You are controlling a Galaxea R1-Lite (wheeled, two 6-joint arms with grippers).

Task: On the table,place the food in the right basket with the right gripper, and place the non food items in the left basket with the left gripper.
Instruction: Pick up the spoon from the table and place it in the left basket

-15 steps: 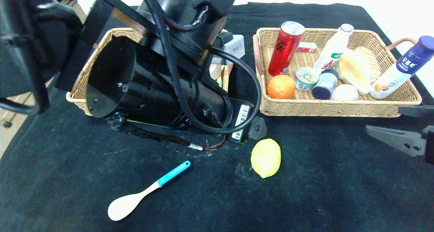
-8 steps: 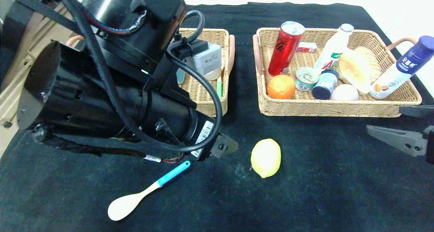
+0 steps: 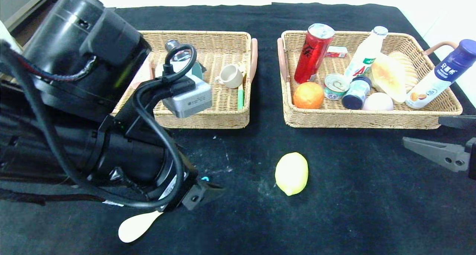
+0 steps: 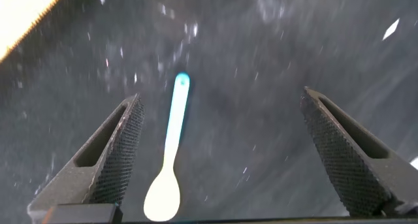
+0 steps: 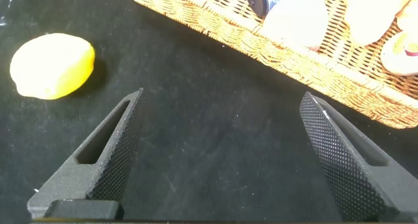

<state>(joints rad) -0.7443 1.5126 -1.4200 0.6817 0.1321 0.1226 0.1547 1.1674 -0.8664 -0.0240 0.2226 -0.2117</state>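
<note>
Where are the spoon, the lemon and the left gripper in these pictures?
spoon [image 4: 171,136]: left wrist view, on its handle.
lemon [image 3: 292,173]: head view, middle of the fruit.
left gripper [image 4: 225,152]: left wrist view, midway between its open fingertips, above the spoon.

A: Looking like a staged robot test bench [image 3: 334,195], not a home kitchen.
B: Why?
A: Black cloth covering everything, two wicker baskets [image 3: 208,117] sitting side by side, groceries and utensils sorting between them, pale cabinet [image 3: 9,130] showing beside.
</note>
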